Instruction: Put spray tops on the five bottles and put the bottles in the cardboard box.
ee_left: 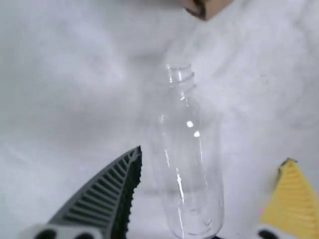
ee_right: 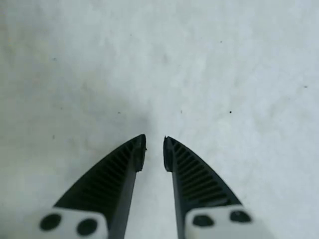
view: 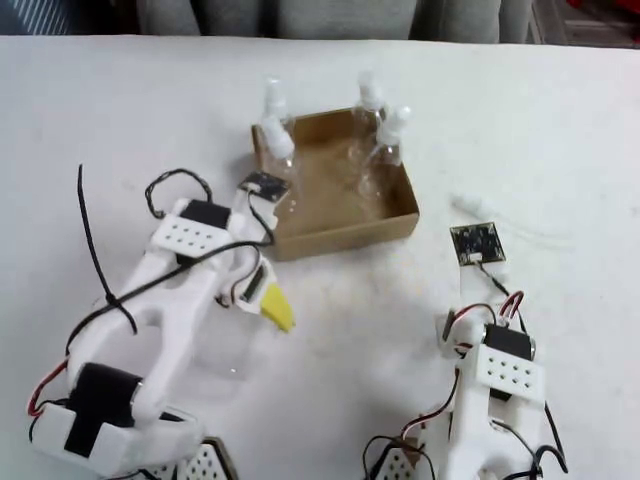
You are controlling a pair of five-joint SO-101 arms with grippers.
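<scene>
A clear bottle [ee_left: 189, 164] with no top lies on the white table, its open neck pointing away from my left wrist. My left gripper [ee_left: 213, 155] is open, its black and yellow fingers on either side of the bottle and apart from it. In the high view its yellow finger [view: 278, 308] shows just in front of the cardboard box [view: 345, 232]. Four bottles with spray tops [view: 385, 145] stand inside the box. A loose spray top [view: 470, 205] lies right of the box. My right gripper [ee_right: 155, 138] is shut over bare table, holding nothing.
The right arm [view: 505, 370] sits at the front right, its camera board [view: 477, 243] close to the box's front right corner. The left arm [view: 170, 290] reaches across the front left. A corner of the box [ee_left: 204, 7] lies just beyond the bottle's neck.
</scene>
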